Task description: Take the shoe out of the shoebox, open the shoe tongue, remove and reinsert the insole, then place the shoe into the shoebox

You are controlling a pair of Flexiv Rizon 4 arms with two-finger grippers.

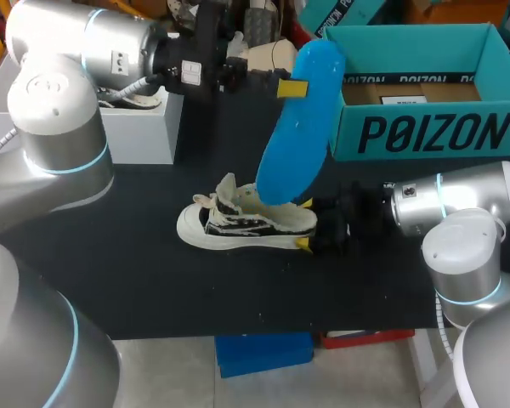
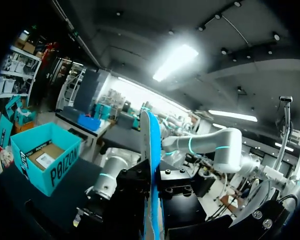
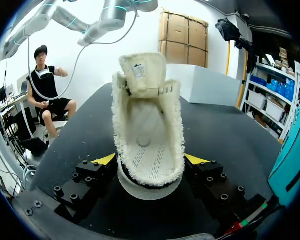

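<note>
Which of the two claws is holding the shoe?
The right claw, closed from both sides on the heel of the white shoe lying on the table. The left claw instead holds the blue insole up in the air.

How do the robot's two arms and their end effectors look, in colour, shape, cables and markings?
The left arm and right arm have rounded silver-grey links with a light-blue ring at the joints and a small white sticker near the wrist. A grey ribbed cable runs by the left wrist. The left end effector and right end effector are black bolted blocks with yellow tips.
</note>
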